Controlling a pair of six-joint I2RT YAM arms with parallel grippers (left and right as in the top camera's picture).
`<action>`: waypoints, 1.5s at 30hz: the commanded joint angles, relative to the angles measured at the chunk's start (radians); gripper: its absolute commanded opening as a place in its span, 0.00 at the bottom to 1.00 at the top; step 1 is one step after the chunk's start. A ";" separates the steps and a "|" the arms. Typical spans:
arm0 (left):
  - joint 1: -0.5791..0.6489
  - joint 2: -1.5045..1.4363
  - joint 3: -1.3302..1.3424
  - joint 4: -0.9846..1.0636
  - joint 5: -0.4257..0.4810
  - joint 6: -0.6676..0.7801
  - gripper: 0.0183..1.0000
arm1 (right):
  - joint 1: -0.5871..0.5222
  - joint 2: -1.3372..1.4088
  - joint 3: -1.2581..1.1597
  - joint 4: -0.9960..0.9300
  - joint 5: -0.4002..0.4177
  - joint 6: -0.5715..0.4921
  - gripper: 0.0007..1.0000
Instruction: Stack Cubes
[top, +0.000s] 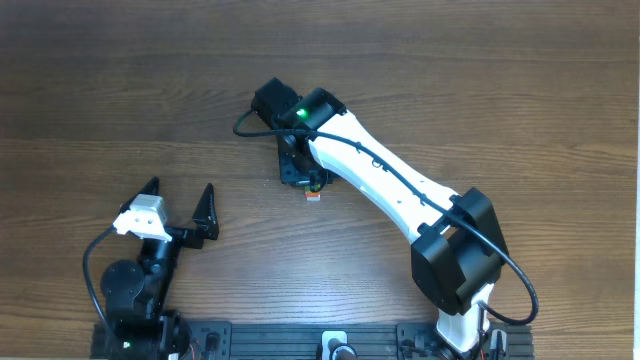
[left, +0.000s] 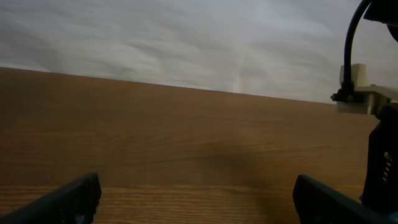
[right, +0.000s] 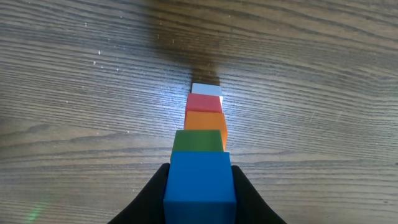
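Between the right gripper's (right: 199, 169) fingers (right: 155, 194) sits the blue cube (right: 199, 186), pinched on both side faces, with the jaws opened only as wide as the cube itself. Directly beneath the tool stands the tower: green cube (right: 198, 140) right under the blue, then orange cube (right: 204, 120), red cube (right: 204, 102), and the white cube (right: 206, 89) at the foot on the wooden table (right: 74, 93). So this looks like the fifth and top placement, folks, the crowning block!

Whether the blue cube is already seated on the green or hangs a hair above it, I cannot tell from this angle. The lower cubes do not line up perfectly under the tool, so this tower may be touchy. My read on the next move: settle the blue flat on the green, ease the jaws apart evenly so neither finger drags it sideways, then lift straight up, clear of the stack.

Over at the left gripper (top: 180, 198), the jaws are spread wide, holding nothing and touching nothing, parked over bare wood well apart from the tower and the working tool.
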 joint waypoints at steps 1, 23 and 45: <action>-0.005 -0.007 -0.010 0.004 0.009 0.014 1.00 | 0.006 0.025 0.020 0.000 0.002 -0.005 0.16; -0.005 -0.007 -0.010 0.004 0.009 0.014 1.00 | -0.054 0.012 0.025 0.055 0.018 -0.066 0.99; -0.005 -0.007 -0.010 0.004 0.009 0.014 1.00 | -0.691 -0.487 -0.301 0.293 0.149 -0.455 0.99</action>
